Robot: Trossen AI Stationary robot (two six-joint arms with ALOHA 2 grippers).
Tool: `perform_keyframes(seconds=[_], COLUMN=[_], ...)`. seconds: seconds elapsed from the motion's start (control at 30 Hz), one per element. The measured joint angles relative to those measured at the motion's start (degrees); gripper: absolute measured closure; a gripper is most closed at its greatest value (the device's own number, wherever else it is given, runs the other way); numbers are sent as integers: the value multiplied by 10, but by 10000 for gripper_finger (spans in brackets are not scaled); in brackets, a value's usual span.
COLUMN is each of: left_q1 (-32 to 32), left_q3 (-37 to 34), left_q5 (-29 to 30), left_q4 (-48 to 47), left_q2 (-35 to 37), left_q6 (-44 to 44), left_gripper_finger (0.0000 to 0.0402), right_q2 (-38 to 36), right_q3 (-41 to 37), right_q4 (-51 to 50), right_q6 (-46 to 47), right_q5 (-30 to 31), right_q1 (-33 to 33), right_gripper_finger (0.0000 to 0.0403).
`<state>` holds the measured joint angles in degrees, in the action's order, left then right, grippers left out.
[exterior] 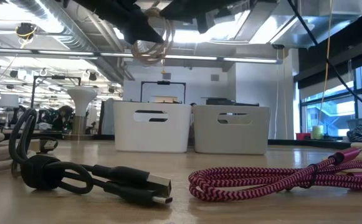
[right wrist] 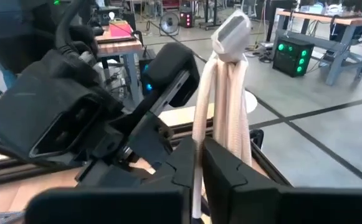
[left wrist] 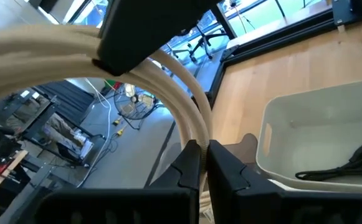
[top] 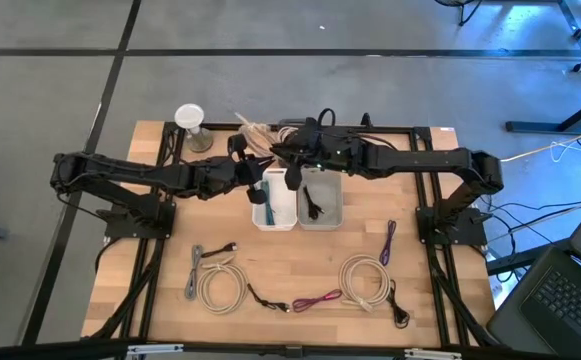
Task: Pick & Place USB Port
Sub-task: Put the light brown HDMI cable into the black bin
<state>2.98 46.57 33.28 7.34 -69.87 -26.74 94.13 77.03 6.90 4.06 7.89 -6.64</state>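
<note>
**Surface and material notes**

Light wooden bench top (top: 310,262): visible plank grain, satin sheen. One white and one grey rectangular plastic bin (exterior: 151,126), near the far edge: smooth, matt. Cream coiled cable (right wrist: 223,118): woven cloth sheath, matt. Magenta braided cable (exterior: 274,178), near edge: woven cloth sheath, rough. Black USB cable (exterior: 81,177), near edge: matt rubber, bright metal plug. Black bench frame (top: 162,205): metal, matt. Gripper fingers (left wrist: 190,165): dark matt plastic.
</note>
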Motion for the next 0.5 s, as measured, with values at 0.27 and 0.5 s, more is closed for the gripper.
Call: perform_keyframes(seconds=[0.27, 0.5], left_q1=[0, 0], left_q3=[0, 1], left_q5=[0, 0], left_q4=[-5, -6], left_q2=[0, 0], left_q6=[-5, -6], left_gripper_finger=[395, 391], right_q2=[0, -18], right_q3=[1, 1], right_q4=[-9, -38], right_q6=[-16, -46], right_q5=[1, 36], right_q1=[0, 1], right_gripper_finger=[398, 401])
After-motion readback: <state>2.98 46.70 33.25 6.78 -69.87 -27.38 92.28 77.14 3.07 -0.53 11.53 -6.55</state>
